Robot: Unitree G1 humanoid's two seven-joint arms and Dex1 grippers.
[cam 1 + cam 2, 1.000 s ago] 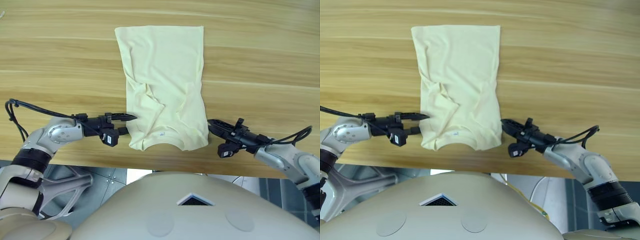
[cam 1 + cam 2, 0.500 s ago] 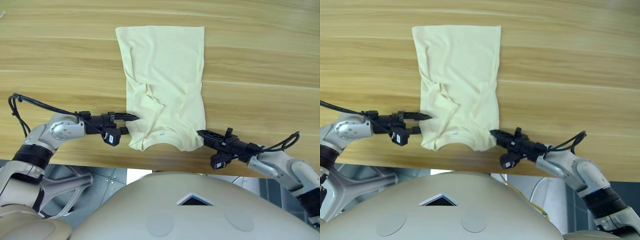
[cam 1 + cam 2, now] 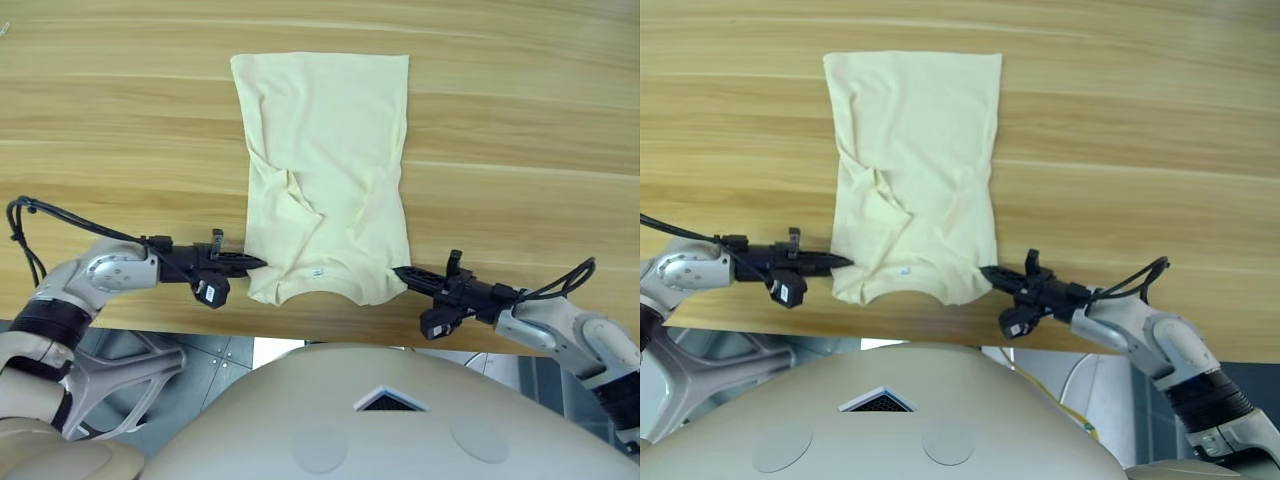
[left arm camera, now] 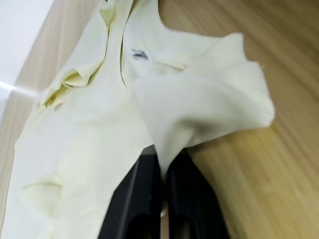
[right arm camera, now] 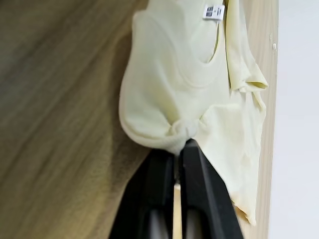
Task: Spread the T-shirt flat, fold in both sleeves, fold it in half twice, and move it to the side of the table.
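Already narrowed by its folded-in sleeves, the T-shirt (image 3: pixel 325 170) lies collar-first at the desk's (image 3: pixel 520 130) near edge. The left gripper (image 3: pixel 257 262) and right gripper (image 3: pixel 399 271) each pinch a shoulder corner, probably to carry that end over for the first halving.

T-shirt (image 3: pixel 325 170) label (image 3: pixel 321 272) print unreadably small

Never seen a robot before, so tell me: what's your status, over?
Left gripper shut on T-shirt, near corner. Right gripper shut on the other. Sleeves folded in, lying on table.
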